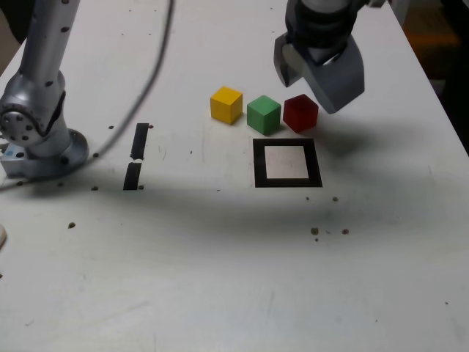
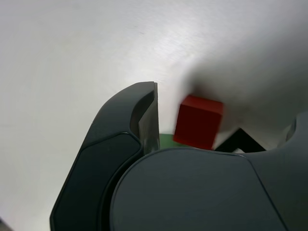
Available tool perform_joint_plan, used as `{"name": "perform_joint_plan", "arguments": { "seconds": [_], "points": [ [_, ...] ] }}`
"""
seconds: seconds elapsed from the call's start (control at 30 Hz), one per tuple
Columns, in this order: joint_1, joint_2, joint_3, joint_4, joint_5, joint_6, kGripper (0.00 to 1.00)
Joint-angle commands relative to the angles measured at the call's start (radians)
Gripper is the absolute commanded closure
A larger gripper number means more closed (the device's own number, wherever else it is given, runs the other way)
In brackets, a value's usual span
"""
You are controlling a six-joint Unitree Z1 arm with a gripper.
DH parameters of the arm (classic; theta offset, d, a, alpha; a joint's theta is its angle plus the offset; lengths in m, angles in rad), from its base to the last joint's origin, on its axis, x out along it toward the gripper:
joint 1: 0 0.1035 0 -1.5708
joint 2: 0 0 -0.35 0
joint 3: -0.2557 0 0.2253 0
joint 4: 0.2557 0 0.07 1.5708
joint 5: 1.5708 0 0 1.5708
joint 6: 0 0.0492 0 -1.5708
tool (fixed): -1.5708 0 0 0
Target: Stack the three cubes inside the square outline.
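Wrist view: we hold our tool with its jaws apart, the red cube between them on the bench

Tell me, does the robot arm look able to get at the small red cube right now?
Probably yes: the hand is open, with the red cube between its jaws, though the green cube sits close beside it.

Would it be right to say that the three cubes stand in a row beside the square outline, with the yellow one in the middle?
Not quite: the exterior view shows the green cube in the middle, between the yellow and red ones.
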Motion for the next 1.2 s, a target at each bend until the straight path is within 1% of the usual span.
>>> {"name": "perform_joint_plan", "arguments": {
  "seconds": [0.0, 0.07, 0.17, 0.23, 0.3, 0.37, 0.5, 0.77, 0.83, 0.97, 1.17],
  "points": [
    [-0.012, 0.000, 0.017, -0.009, 0.031, 0.001, 0.01],
    [-0.016, 0.006, 0.031, -0.025, 0.048, 0.000, 0.01],
    [-0.017, 0.013, 0.043, -0.048, 0.058, -0.002, 0.00],
    [-0.018, 0.017, 0.059, -0.068, 0.073, -0.001, 0.00],
    [-0.018, 0.031, 0.072, -0.078, 0.086, 0.004, 0.03],
    [-0.019, 0.045, 0.073, -0.079, 0.087, 0.007, 0.05],
    [-0.019, 0.062, 0.071, -0.076, 0.086, 0.012, 0.09],
    [-0.023, 0.064, 0.073, -0.065, 0.075, 0.042, 0.17],
    [-0.024, 0.063, 0.074, -0.061, 0.070, 0.050, 0.21],
    [-0.024, 0.064, 0.072, -0.059, 0.056, 0.062, 0.32],
    [-0.024, 0.066, 0.068, -0.059, 0.038, 0.081, 0.45]
  ]
}}
